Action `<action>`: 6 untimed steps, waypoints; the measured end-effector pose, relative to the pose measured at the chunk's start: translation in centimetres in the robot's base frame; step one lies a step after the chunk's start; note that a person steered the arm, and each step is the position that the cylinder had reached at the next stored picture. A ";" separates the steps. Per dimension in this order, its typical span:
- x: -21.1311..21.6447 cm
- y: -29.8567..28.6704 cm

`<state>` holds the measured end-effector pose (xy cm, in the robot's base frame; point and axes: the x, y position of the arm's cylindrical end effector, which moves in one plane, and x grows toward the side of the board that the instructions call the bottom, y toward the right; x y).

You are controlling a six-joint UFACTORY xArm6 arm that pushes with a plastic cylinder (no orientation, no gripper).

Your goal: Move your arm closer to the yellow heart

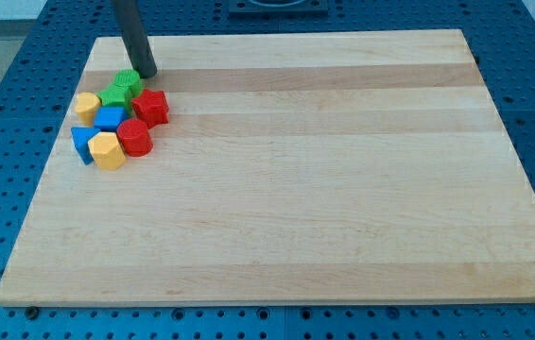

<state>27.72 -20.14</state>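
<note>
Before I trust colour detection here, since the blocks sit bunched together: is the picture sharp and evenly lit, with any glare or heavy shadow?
Camera view: lighting is soft and even across the wooden board, no glare; the block cluster is in focus with only faint shadows; my tip looks sharp, just above the green block, casting little shadow.

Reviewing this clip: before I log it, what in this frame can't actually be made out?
- My tip: its contact with the green block is too close to tell, camera view.
- Upper rod: cut off by the view's top.
- Blue block: partly hidden behind the lower yellow block.
- Claw: none shows.
</note>
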 end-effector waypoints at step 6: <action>-5.6 -3.4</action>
<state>22.11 -23.54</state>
